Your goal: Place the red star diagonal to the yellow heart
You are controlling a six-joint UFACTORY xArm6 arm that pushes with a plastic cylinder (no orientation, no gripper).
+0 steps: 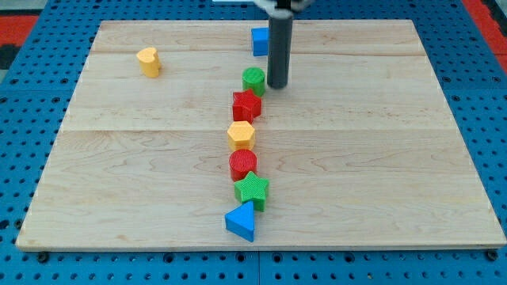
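Observation:
The red star (246,104) lies near the board's middle, in a column of blocks. The yellow heart (148,61) sits far off at the view's upper left. My tip (277,85) rests on the board just right of the green cylinder (253,80), up and to the right of the red star, not touching it.
A blue cube (260,41) sits at the view's top, left of the rod. Below the red star run a yellow hexagon (241,134), a red cylinder (243,164), a green star (252,190) and a blue triangle (242,222). The wooden board (396,158) lies on blue pegboard.

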